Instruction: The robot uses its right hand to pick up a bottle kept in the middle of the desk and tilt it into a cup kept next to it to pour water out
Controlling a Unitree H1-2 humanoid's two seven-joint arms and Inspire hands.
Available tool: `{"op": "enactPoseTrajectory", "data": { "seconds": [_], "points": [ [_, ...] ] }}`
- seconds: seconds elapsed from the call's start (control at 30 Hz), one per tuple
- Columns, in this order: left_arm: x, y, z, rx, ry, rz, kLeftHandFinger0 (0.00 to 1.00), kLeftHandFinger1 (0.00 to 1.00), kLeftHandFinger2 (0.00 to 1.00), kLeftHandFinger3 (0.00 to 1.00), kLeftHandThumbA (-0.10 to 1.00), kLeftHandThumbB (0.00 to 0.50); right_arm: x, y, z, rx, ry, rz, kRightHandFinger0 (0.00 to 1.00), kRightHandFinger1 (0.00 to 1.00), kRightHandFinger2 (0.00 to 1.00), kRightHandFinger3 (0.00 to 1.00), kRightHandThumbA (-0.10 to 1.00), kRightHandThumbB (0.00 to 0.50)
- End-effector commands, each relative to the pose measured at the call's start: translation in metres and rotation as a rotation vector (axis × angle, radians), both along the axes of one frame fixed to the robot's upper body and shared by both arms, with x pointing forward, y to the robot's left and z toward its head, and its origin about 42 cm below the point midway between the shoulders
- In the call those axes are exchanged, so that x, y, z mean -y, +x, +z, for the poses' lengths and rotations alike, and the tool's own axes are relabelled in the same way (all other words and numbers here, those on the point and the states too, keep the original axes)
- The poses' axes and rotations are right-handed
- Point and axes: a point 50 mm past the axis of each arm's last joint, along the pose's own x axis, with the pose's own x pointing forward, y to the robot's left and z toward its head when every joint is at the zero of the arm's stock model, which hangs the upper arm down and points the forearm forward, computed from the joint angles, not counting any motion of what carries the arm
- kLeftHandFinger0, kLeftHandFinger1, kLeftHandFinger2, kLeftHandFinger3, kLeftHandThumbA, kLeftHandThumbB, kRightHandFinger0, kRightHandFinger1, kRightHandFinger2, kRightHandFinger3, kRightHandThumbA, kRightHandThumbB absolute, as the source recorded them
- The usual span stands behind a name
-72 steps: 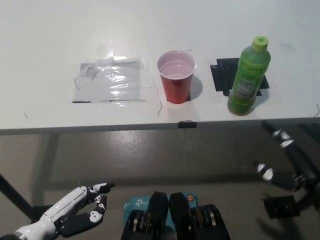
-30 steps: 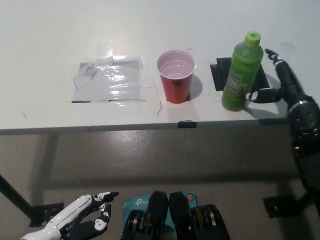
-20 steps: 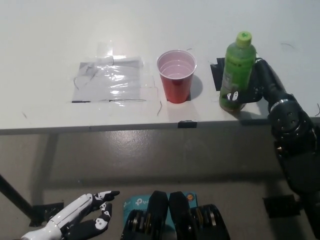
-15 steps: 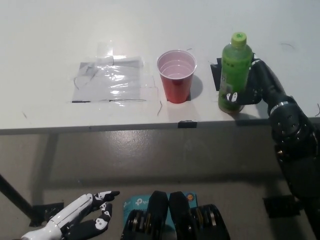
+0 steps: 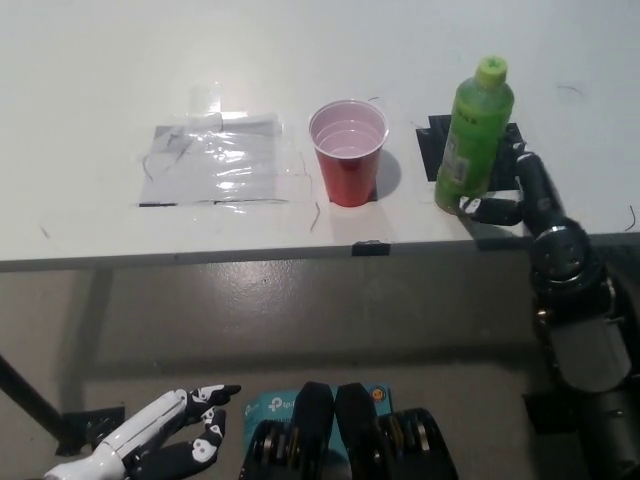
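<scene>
My right hand [image 5: 508, 195] sits at the green bottle [image 5: 472, 134]'s 4 o'clock, fingers spread, gripping nothing. Red cup [image 5: 347, 152] at its 9. Left hand [image 5: 160, 440] rests low, fingers apart.

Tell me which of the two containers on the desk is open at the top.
The red plastic cup is open, its white inside showing. The green plastic bottle to its right, beside the black right robot hand, has its cap on.
</scene>
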Motion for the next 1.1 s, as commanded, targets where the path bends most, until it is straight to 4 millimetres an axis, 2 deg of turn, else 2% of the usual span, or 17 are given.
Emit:
{"op": "enactPoseTrajectory", "data": {
  "seconds": [0.0,0.07,0.2,0.3,0.53,0.63,0.83,0.87,0.93,1.07],
  "points": [
    [0.003,-0.003,0.009,0.032,0.011,-0.033,1.0,1.0,1.0,1.0,0.92,0.296,-0.018,0.016,0.032,0.104,0.136,-0.028,1.0,1.0,1.0,1.0,0.74,0.5],
    [0.002,-0.003,0.009,0.028,0.013,-0.03,1.0,1.0,1.0,1.0,0.91,0.298,-0.024,0.016,0.032,0.113,0.112,-0.02,1.0,1.0,1.0,1.0,0.77,0.5],
    [0.003,-0.003,0.008,0.032,0.013,-0.032,1.0,1.0,1.0,1.0,0.91,0.316,-0.043,0.019,0.037,0.127,0.086,0.003,1.0,1.0,1.0,1.0,0.76,0.5],
    [0.002,-0.002,0.008,0.03,0.027,-0.038,1.0,1.0,1.0,1.0,0.92,0.321,-0.047,0.019,0.043,0.136,0.06,0.024,1.0,1.0,1.0,1.0,0.77,0.5],
    [0.004,-0.006,0.005,0.021,0.018,-0.041,1.0,1.0,1.0,1.0,0.9,0.305,-0.041,0.016,0.054,0.174,0.015,0.022,1.0,1.0,1.0,1.0,0.76,0.5],
    [0.004,-0.006,0.004,0.017,0.022,-0.043,0.99,1.0,1.0,1.0,0.92,0.326,-0.036,0.019,0.058,0.201,0.029,0.002,1.0,1.0,1.0,1.0,0.73,0.5],
    [0.004,-0.006,0.003,0.01,0.012,-0.049,1.0,1.0,1.0,1.0,0.91,0.281,-0.028,0.026,0.058,0.204,0.054,-0.052,1.0,1.0,1.0,1.0,0.73,0.5],
    [0.004,-0.006,0.003,0.012,0.014,-0.048,0.99,1.0,1.0,1.0,0.91,0.286,-0.029,0.028,0.058,0.202,0.058,-0.071,1.0,1.0,1.0,1.0,0.74,0.5],
    [0.006,-0.005,0.004,0.016,0.007,-0.054,0.99,1.0,1.0,1.0,0.9,0.262,-0.027,0.029,0.057,0.202,0.052,-0.119,1.0,1.0,1.0,1.0,0.78,0.5],
    [0.005,-0.005,0.005,0.014,0.016,-0.054,0.99,1.0,1.0,1.0,0.9,0.262,-0.027,0.036,0.053,0.231,0.049,-0.171,1.0,1.0,1.0,1.0,0.69,0.425]
  ]
}}
